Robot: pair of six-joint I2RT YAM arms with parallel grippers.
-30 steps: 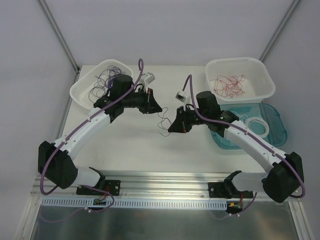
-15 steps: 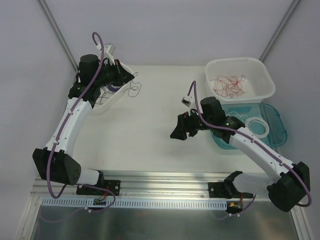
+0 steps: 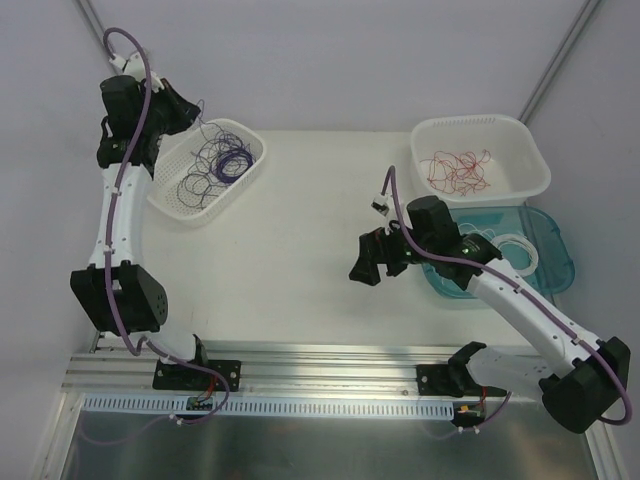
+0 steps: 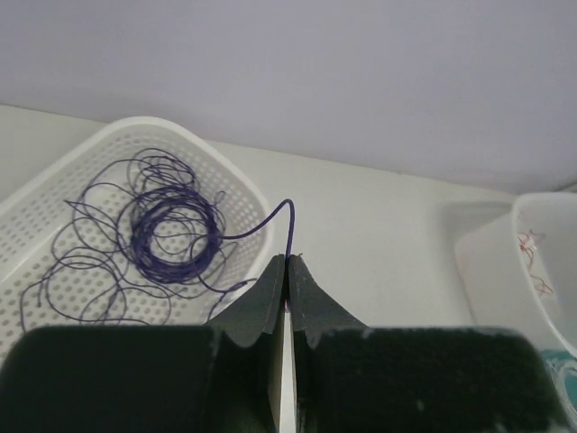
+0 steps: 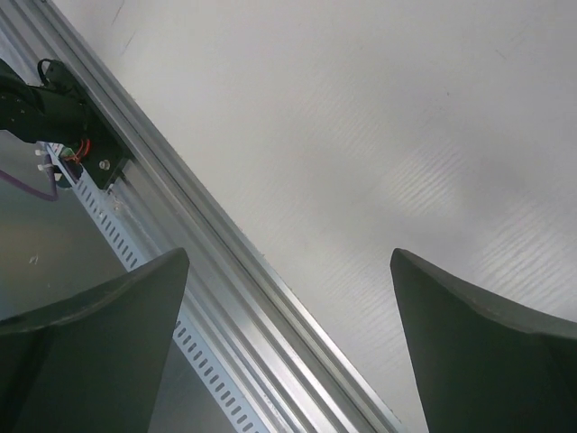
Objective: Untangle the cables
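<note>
The left gripper [image 4: 288, 263] is seen clenched on the end of a purple cable [image 4: 289, 225], which is led back to the purple coil [image 4: 176, 236] in the left basket [image 4: 153, 126]. The right gripper [image 5: 290, 262] is spread wide, empty, above the table [image 5: 361, 108]. Red cables [image 3: 455, 168] are found in the right basket [image 3: 530, 160], a white cable [image 3: 515, 248] in the teal tray [image 3: 558, 262]

Open tabletop [image 3: 300, 215] lies before you between the left basket [image 3: 235, 190] and the right basket [image 3: 480, 122], room for either arm to cross. The right gripper [image 3: 366, 262] hangs over that stretch, jaws spread, its forearm above the teal tray [image 3: 556, 262]. At the far left corner the left gripper [image 4: 287, 264], pinched on a purple cable [image 4: 289, 225], crowds the left basket's far rim, the strand draping into it. A metal rail [image 3: 320, 362] bounds the near edge.
</note>
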